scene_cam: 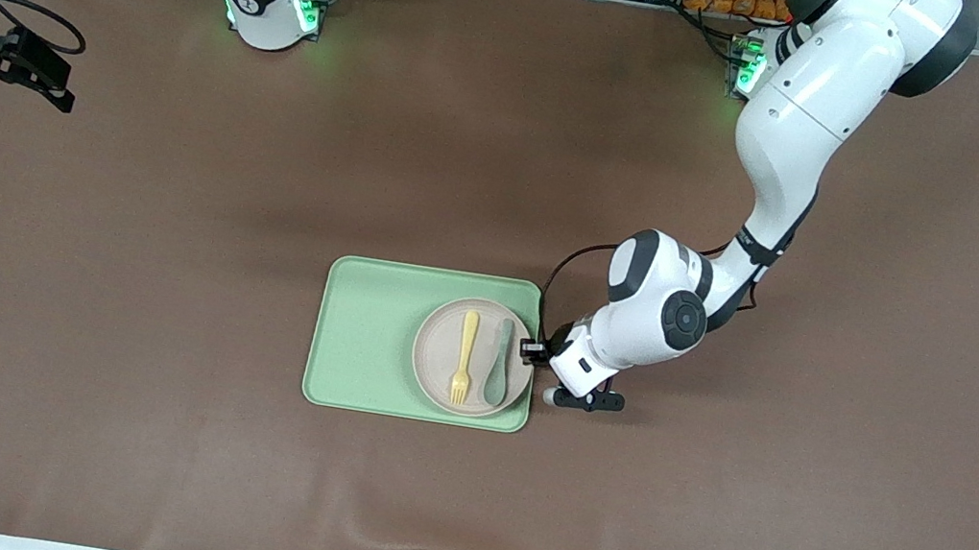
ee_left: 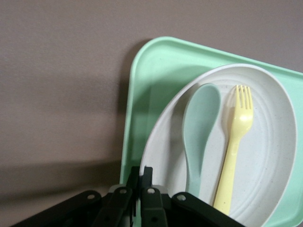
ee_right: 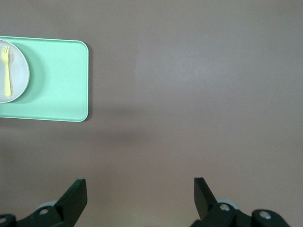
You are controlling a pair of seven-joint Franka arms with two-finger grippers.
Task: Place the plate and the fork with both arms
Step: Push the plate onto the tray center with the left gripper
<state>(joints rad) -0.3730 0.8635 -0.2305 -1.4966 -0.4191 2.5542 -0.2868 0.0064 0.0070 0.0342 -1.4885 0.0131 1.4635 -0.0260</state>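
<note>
**Left gripper pinching the plate's rim on the tray**

The plate (scene_cam: 473,357) sits on the green tray (scene_cam: 364,334), just below centre in the front view and toward the left arm's end of the tray. On it lie the fork (scene_cam: 465,356) and a grey-green spoon (scene_cam: 498,364) side by side, both with their heads toward the front camera.

The left gripper (scene_cam: 536,352) is low at the plate's edge on the side toward the left arm's end of the table, fingers pressed together at the rim; from the left wrist view it looks pinched on that rim, though the contact itself is at the frame's bottom edge and partly hidden. If the plate is to be lifted or slid, I would keep it level and move slowly, since the loose fork and spoon could slide or roll off, and a one-edge grip will let the plate tip.

The right gripper (ee_right: 139,196) waits at the middle-left edge of the front view, over bare table well apart from the tray, its fingers spread wide with nothing between them.

The left wrist view shows the fingers (ee_left: 144,189) closed at the rim, where the fingertips also show from the front. The right wrist view, bottom of frame, shows the right gripper's spread, and the tray at upper left with only part of the plate. Only the front view gives both arms' places.
</note>
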